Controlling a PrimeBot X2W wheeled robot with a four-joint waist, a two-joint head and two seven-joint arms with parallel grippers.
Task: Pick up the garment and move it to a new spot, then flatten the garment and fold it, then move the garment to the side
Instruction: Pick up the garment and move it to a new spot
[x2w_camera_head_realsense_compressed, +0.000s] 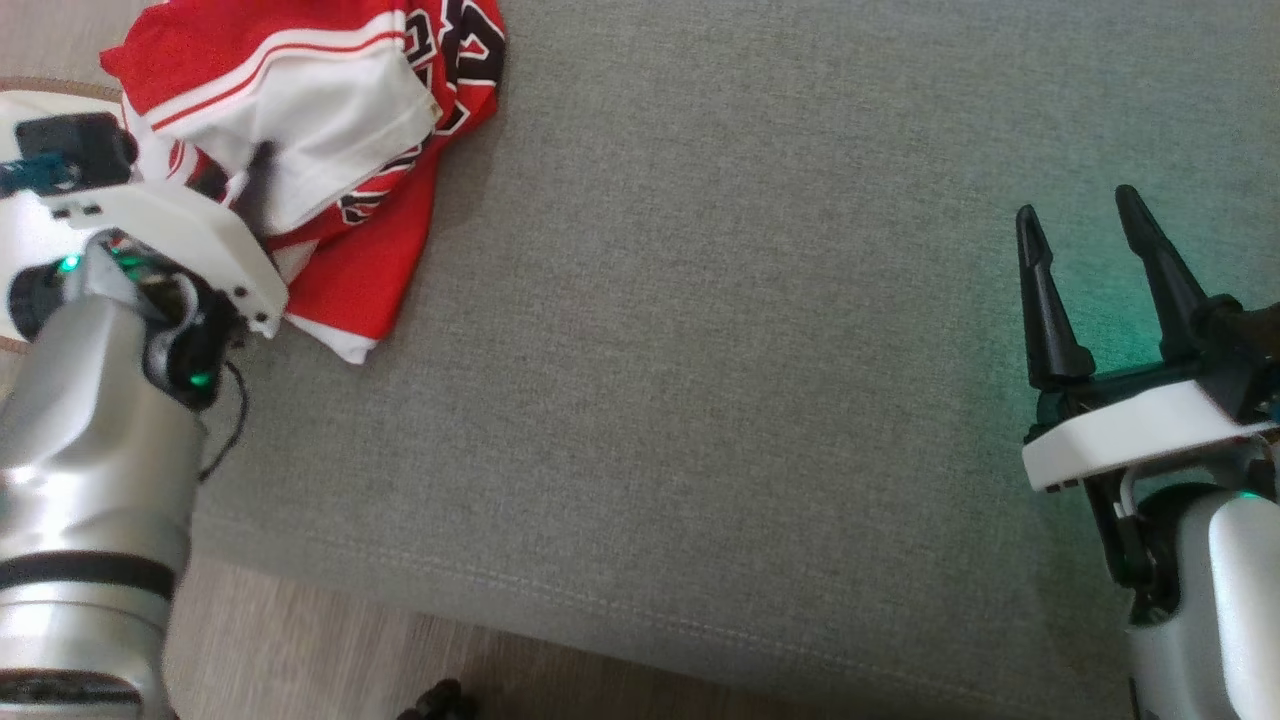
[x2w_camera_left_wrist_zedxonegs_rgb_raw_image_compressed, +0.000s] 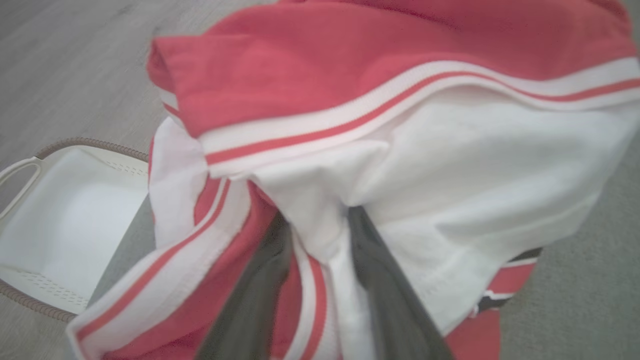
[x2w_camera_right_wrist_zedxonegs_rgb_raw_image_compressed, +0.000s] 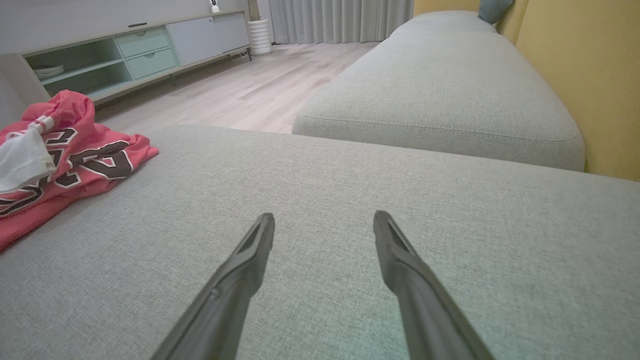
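The garment (x2w_camera_head_realsense_compressed: 370, 270) is a red and white jersey with dark lettering, lying bunched at the far left of the grey sofa cushion (x2w_camera_head_realsense_compressed: 720, 360). My left gripper (x2w_camera_head_realsense_compressed: 235, 178) reaches into it from the left. In the left wrist view the jersey (x2w_camera_left_wrist_zedxonegs_rgb_raw_image_compressed: 450, 165) is close up, and the left gripper (x2w_camera_left_wrist_zedxonegs_rgb_raw_image_compressed: 315, 225) stands open with a fold of white cloth between its two dark fingers. Over bare cushion at the right, my right gripper (x2w_camera_head_realsense_compressed: 1077, 205) is open, far from the jersey. In the right wrist view the right gripper (x2w_camera_right_wrist_zedxonegs_rgb_raw_image_compressed: 324, 217) holds nothing and the jersey (x2w_camera_right_wrist_zedxonegs_rgb_raw_image_compressed: 75, 160) lies at the far left.
A white basket (x2w_camera_left_wrist_zedxonegs_rgb_raw_image_compressed: 65, 225) with a woven rim sits on the wood floor just left of the sofa edge. The cushion's front edge and floor (x2w_camera_head_realsense_compressed: 330, 650) run along the bottom. A second cushion (x2w_camera_right_wrist_zedxonegs_rgb_raw_image_compressed: 440, 90), a yellow wall (x2w_camera_right_wrist_zedxonegs_rgb_raw_image_compressed: 600, 75) and a low cabinet (x2w_camera_right_wrist_zedxonegs_rgb_raw_image_compressed: 125, 55) lie beyond.
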